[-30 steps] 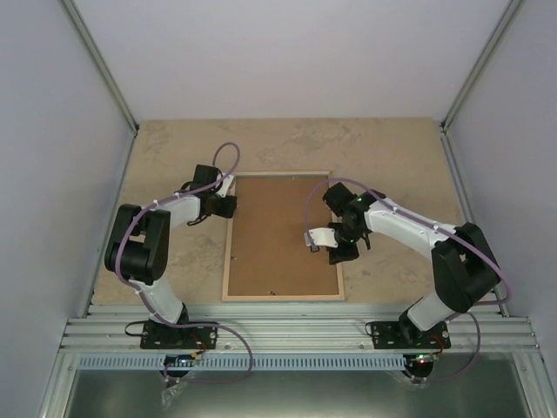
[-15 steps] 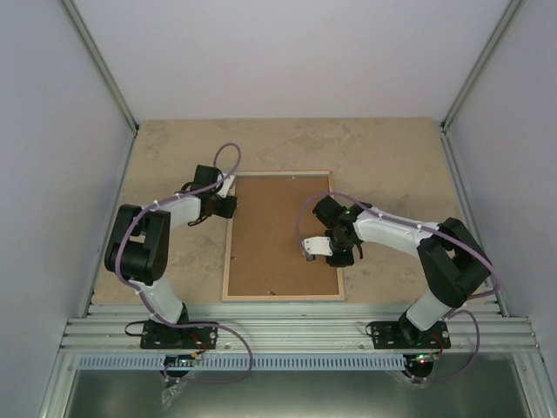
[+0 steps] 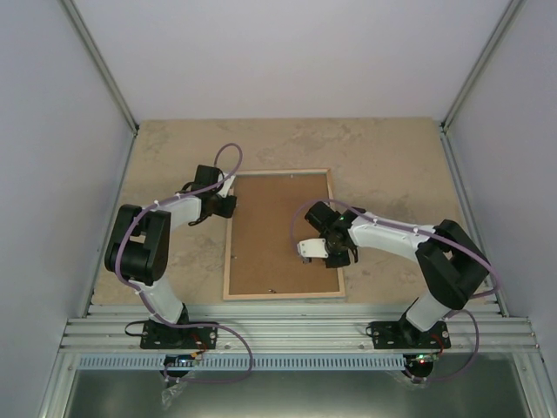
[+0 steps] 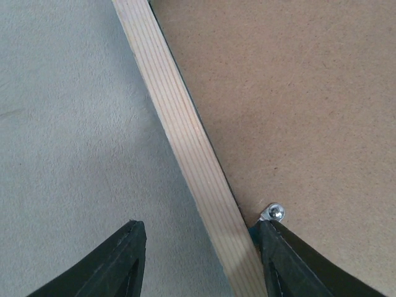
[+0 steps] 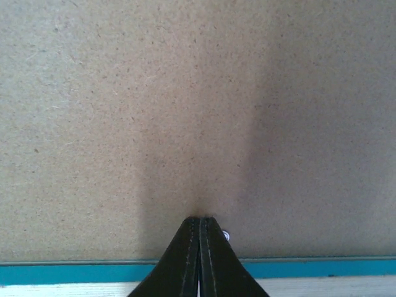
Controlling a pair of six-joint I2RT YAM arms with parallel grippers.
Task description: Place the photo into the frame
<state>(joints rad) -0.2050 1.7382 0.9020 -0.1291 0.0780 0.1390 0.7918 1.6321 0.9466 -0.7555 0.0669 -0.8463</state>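
1. The left gripper (image 3: 230,193) is at the frame's left side, near its far corner. Its wrist view shows the left gripper (image 4: 201,263) spread wide and holding nothing. One finger (image 4: 127,260) is over the table (image 4: 62,124). The other (image 4: 291,263) is over the brown backing board (image 4: 297,93), so the pale wooden edge runs between them.
2. A small metal clip (image 4: 274,213) sits on the board just inside that edge, right beside the inner finger.
3. The frame (image 3: 228,252) lies flat and face down in the middle of the table (image 3: 392,148), between the two arms. Its wooden back faces up and the backing board (image 3: 270,226) fills the opening.
4. The right gripper (image 3: 305,248) is over the right part of the board, near the frame's right side.
5. In its wrist view the right gripper (image 5: 200,218) has its two fingers pressed together with nothing between them. The tips meet their own shadow on the backing board (image 5: 185,93).
6. Behind those tips, a turquoise strip and then the pale wood of the frame (image 5: 322,286) cross the bottom of that view. A small metal part (image 5: 225,236) shows just beside the fingers.
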